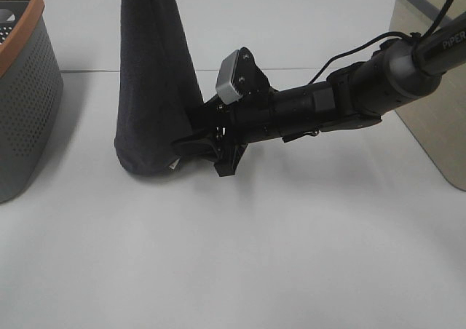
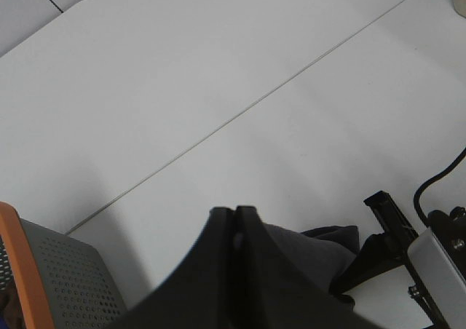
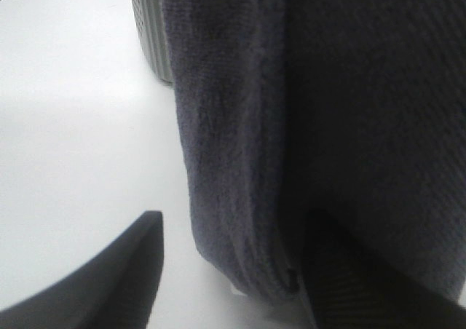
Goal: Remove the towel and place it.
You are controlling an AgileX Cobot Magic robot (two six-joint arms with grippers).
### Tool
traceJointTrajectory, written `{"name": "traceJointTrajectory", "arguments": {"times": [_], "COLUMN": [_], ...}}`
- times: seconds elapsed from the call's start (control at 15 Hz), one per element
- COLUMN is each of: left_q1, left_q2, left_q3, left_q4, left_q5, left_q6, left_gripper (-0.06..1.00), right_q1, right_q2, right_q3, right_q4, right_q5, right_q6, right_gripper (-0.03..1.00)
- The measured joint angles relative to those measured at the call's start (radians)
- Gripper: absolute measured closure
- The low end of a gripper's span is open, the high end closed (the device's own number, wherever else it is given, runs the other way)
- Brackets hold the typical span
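Observation:
The dark grey towel [image 1: 153, 89] hangs upright in a long fold, and its lower end touches the white table [image 1: 255, 256]. My left gripper [image 2: 235, 214] is shut on the towel's top, above the exterior high view's edge. The towel also shows below it in the left wrist view [image 2: 313, 249]. My right gripper [image 1: 202, 141] reaches across to the towel's lower end and is open. In the right wrist view the towel's hemmed edge [image 3: 240, 161] hangs between the two fingers of my right gripper [image 3: 234, 223], and a small white tag [image 1: 173, 166] shows at the bottom corner.
A grey perforated basket with an orange rim [image 1: 22, 89] stands at the left edge and also shows in the left wrist view [image 2: 51, 278]. A beige bin [image 1: 429, 118] stands at the right. A seam [image 1: 328, 70] runs across the table behind the towel.

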Motion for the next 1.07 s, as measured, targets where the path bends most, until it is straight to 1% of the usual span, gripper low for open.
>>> {"name": "traceJointTrajectory", "arguments": {"times": [0.07,0.2,0.33,0.47,0.67,0.73,0.8,0.87,0.93,1.0,1.07], "left_q1": [0.0,0.0,0.0,0.0,0.0,0.0,0.0,0.0,0.0,0.0,0.0], "left_q2": [0.0,0.0,0.0,0.0,0.0,0.0,0.0,0.0,0.0,0.0,0.0], "left_q3": [0.0,0.0,0.0,0.0,0.0,0.0,0.0,0.0,0.0,0.0,0.0], "left_q4": [0.0,0.0,0.0,0.0,0.0,0.0,0.0,0.0,0.0,0.0,0.0], "left_q5": [0.0,0.0,0.0,0.0,0.001,0.001,0.001,0.001,0.001,0.002,0.007], "left_q6": [0.0,0.0,0.0,0.0,0.0,-0.001,-0.009,-0.019,-0.023,-0.034,-0.043], "left_gripper": [0.94,0.94,0.94,0.94,0.94,0.94,0.94,0.94,0.94,0.94,0.94], "right_q1": [0.0,0.011,0.045,0.071,0.072,0.072,0.072,0.072,0.072,0.072,0.072], "right_q2": [0.0,0.0,0.003,0.024,0.034,0.034,0.034,0.034,0.034,0.03,0.017], "right_q3": [0.0,0.0,0.0,0.0,0.0,0.0,0.0,0.0,0.0,0.0,0.0], "right_q4": [0.0,0.0,0.0,-0.003,-0.003,-0.003,-0.003,-0.003,-0.003,-0.006,-0.041], "right_q5": [0.0,0.002,-0.012,-0.032,-0.047,-0.047,-0.047,-0.047,-0.05,-0.067,-0.096], "right_q6": [0.0,0.0,-0.008,-0.03,-0.036,-0.036,-0.03,0.002,0.032,0.104,0.162], "right_gripper": [0.44,0.54,0.6,0.61,0.61,0.65,0.74,0.88,0.92,0.95,0.95]}}
